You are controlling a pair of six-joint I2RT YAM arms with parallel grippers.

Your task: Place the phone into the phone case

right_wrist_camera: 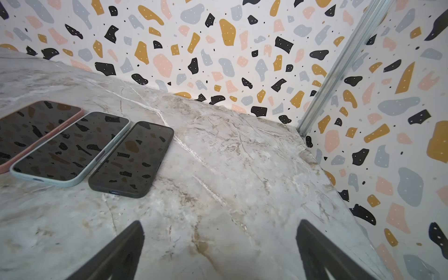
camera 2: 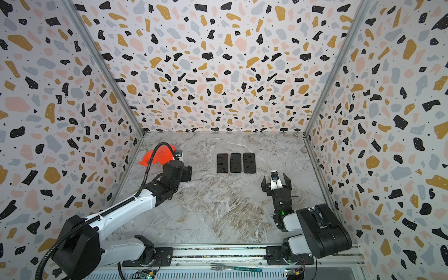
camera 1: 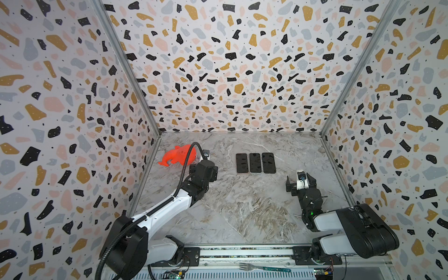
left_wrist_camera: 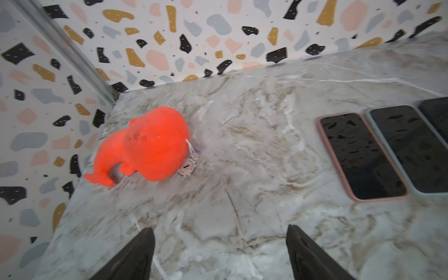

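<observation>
Left gripper (left_wrist_camera: 219, 229), near the toy (left_wrist_camera: 155, 145), and right gripper (right_wrist_camera: 219, 221) both hang spread and empty, likely because the three phones (camera 1: 255, 163), rowed right of the toy, seem already seated in cases (left_wrist_camera: 335, 157).

A robot test booth in a lab: terrazzo-patterned panels (camera 1: 230, 72) are enclosing a marble-look tabletop (camera 1: 242, 206) on three sides, metal frame posts (camera 1: 126, 63) are running up the corners, and a left arm (camera 1: 169, 203) and right arm (camera 1: 339, 218) are sitting on a rail (camera 1: 242, 253) beside exposed circuit boards (camera 1: 175, 275).
</observation>
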